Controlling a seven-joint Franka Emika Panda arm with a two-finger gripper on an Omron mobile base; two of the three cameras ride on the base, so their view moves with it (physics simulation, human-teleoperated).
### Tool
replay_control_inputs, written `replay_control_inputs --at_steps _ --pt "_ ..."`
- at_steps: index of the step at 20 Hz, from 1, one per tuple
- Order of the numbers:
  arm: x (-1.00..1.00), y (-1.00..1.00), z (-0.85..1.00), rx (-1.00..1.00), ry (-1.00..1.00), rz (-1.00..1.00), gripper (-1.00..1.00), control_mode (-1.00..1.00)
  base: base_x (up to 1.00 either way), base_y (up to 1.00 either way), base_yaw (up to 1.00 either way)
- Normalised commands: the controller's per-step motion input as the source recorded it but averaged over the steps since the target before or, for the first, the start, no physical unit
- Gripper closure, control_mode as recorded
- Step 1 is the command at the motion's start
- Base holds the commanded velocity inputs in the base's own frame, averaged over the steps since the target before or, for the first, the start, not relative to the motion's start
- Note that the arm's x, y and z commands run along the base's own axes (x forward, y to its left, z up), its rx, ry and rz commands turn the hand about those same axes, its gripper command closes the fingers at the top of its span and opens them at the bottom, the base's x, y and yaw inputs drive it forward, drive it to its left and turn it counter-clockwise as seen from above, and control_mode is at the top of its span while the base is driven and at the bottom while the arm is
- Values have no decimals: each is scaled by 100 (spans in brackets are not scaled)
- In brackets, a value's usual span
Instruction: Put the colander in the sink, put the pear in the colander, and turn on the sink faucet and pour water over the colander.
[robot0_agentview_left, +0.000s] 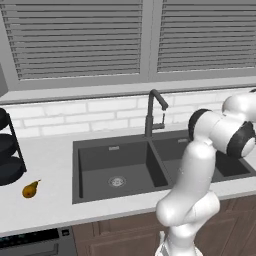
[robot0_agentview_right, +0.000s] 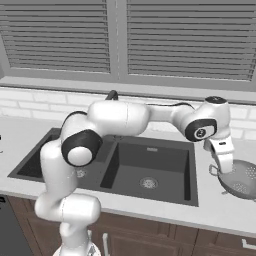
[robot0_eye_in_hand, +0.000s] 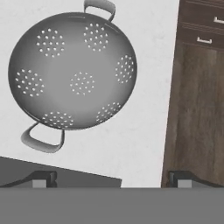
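Colander (robot0_eye_in_hand: 72, 72) sits upright on the pale tabletop (robot0_eye_in_hand: 131, 144), seen from above; perforation clusters across its bowl, one loop handle at top, one at lower left. Dark sink (robot0_eye_in_hand: 57, 175) edge at lower left. Wood cabinet fronts (robot0_eye_in_hand: 197, 109) along the right. Jaws wide apart, tips at bottom, holding nothing.
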Motion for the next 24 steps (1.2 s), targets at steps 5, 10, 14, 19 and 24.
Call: replay_control_inputs --at_steps 5,10,14,19,24 --pt "2 -29 -9 0 0 -6 -100 -100 0 0 0" --pt "0 -21 -15 0 0 -4 -100 -100 0 0 0" --pt "1 -19 -15 1 0 -4 -100 -100 0 0 0" --pt "4 -3 -27 1 0 -2 -100 -100 0 0 0" --pt "15 0 -49 0 -2 -2 -100 -100 0 0 0"
